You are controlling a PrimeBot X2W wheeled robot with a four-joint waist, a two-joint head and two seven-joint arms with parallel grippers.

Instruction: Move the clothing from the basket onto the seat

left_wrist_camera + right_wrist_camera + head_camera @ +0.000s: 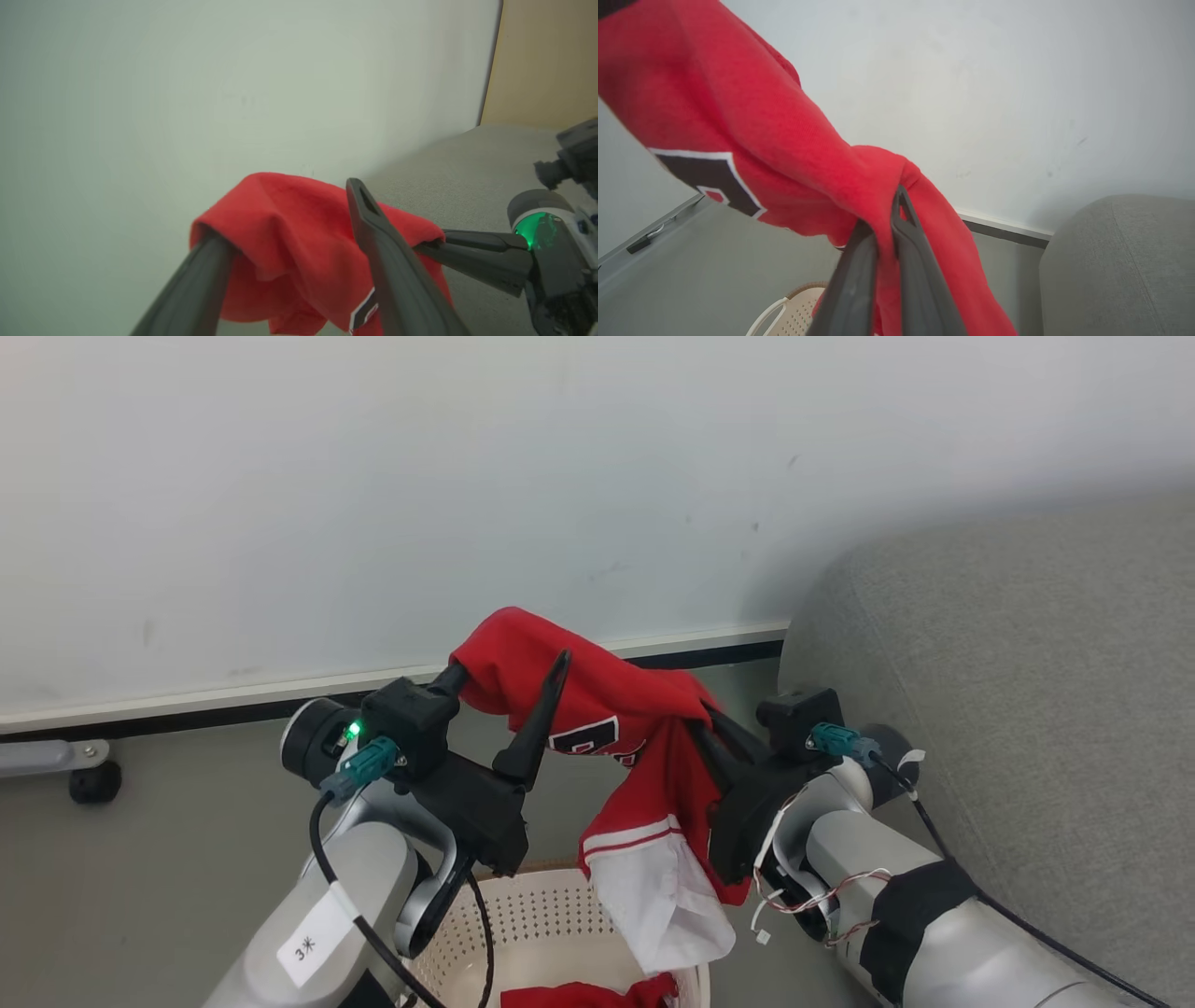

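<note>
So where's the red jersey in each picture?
Head view: red jersey in the middle, hanging above the basket.
Left wrist view: jersey at bottom centre.
Right wrist view: jersey from top left to bottom centre.
Shared landmark: grey sofa, at the right in every view.

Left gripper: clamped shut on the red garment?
No, the left gripper has its fingers wide apart, the red garment only draped over one.

Head cam above; 2 wrist cams near clothing (607, 695)
</note>
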